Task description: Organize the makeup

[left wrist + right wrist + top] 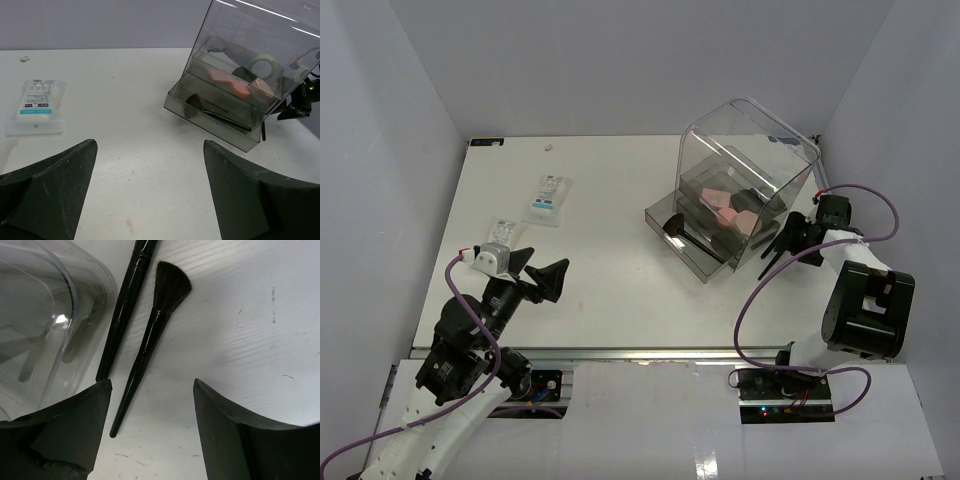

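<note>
— Where is the open room on the table?
— A wide white stretch is lying between the left gripper and the clear box. This gripper is hanging near the near left corner, its fingers spread wide, gripping nothing. The right side is tighter: the box is standing by the far right corner, and the right gripper is sitting between it and the right wall.
— Is the right claw pinching something?
— No, its fingers are also standing apart, with the fan-shaped brush between them, just beside the box's rounded edge.
— How many things are you counting?
— Two packets: the far packet is lying in the open, and the near packet is lying close to the left edge, partly under the left wrist. Two brushes are lying side by side next to the box — the fan-shaped brush and the thin black brush. A third brush is lying in the pulled-out drawer. Inside the box, the left wrist view is giving me two pink sponge blocks and one round grey-green roll of tape.
— Which view is showing more?
— Only the right wrist view is showing the two table brushes clearly; from above I cannot tell them from the black fingers.
</note>
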